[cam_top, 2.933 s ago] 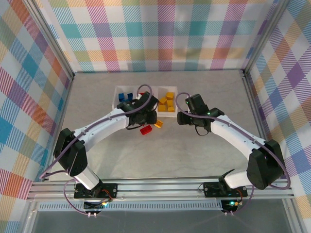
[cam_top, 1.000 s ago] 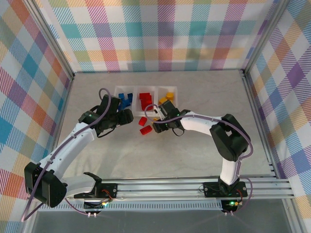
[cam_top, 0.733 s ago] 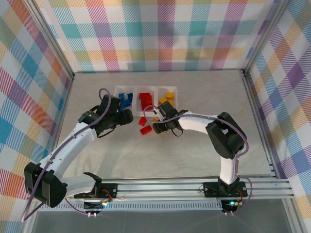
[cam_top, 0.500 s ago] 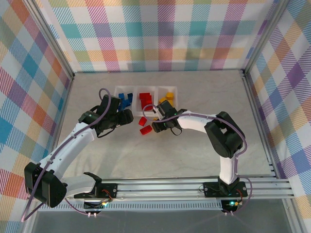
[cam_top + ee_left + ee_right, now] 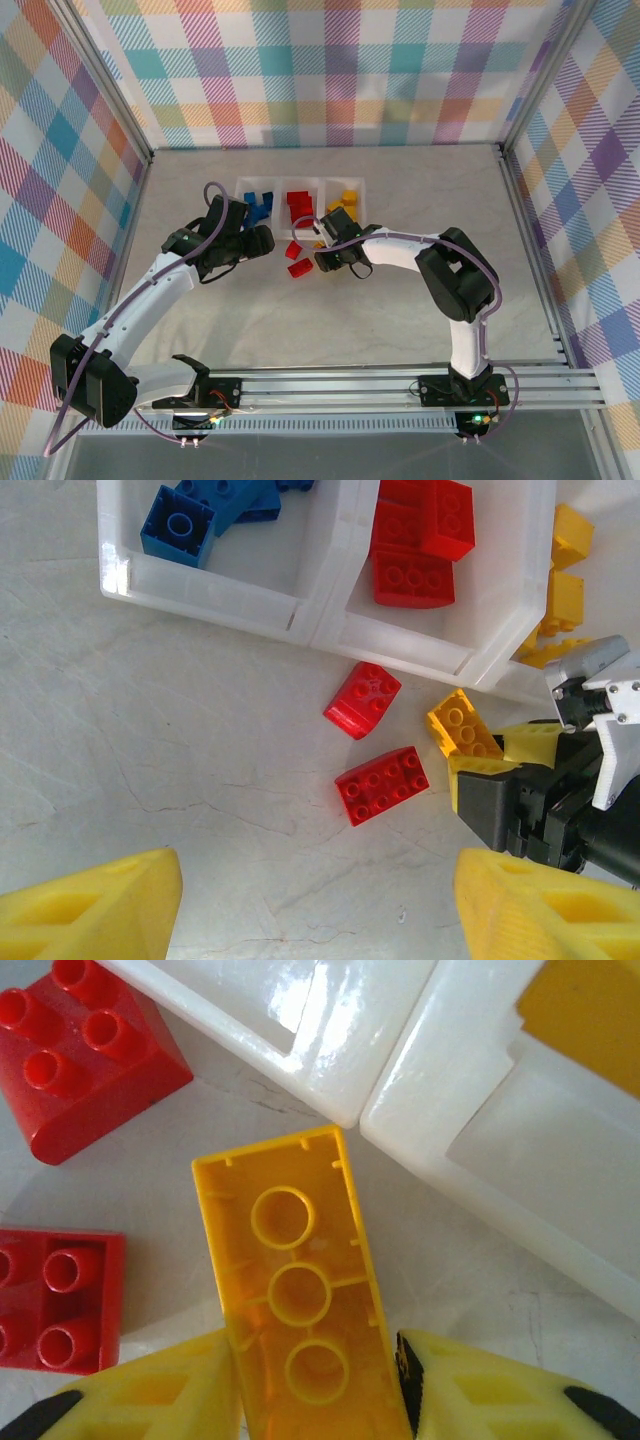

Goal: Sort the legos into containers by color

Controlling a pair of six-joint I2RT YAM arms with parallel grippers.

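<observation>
The clear three-compartment tray [image 5: 241,215] holds blue legos [image 5: 258,203] on the left, red ones [image 5: 298,204] in the middle and yellow ones [image 5: 345,205] on the right. On the table just in front of it lie two red bricks [image 5: 293,249] [image 5: 298,268]. My right gripper [image 5: 322,252] is down beside them, its fingers closing on both long sides of a yellow-orange brick [image 5: 295,1290] whose hollow underside faces the wrist camera. The left gripper [image 5: 262,240] hovers open to the left, with bare table between its fingers [image 5: 100,900].
The tray wall [image 5: 380,1050] lies right behind the yellow-orange brick, and the two red bricks [image 5: 85,1055] [image 5: 50,1300] sit close on its left. From the left wrist, the right gripper [image 5: 505,760] shows beside the flat red brick [image 5: 382,784].
The right gripper's fingers are coming together onto the yellow-orange brick, and that arm moved left and down. The left arm has moved left and slightly up.
</observation>
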